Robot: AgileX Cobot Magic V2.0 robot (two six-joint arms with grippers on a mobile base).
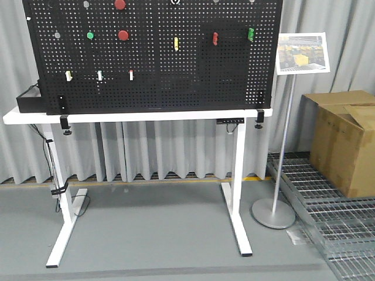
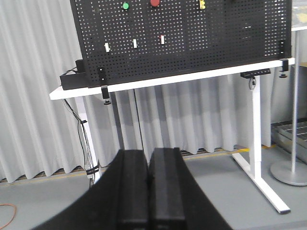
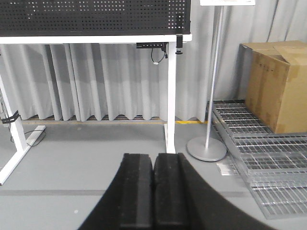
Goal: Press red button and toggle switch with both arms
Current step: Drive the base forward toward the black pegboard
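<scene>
Left tool [image 2: 149, 160], right tool [image 3: 153, 163] closed; red button [image 1: 123, 35] on pegboard [image 1: 176, 88]; sign [image 1: 302, 52] unreadable.

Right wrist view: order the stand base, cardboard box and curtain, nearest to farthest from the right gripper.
1. Stand base, floor, slightly right of the right gripper.
2. Cardboard box, far right.
3. Curtain, behind the table.
</scene>
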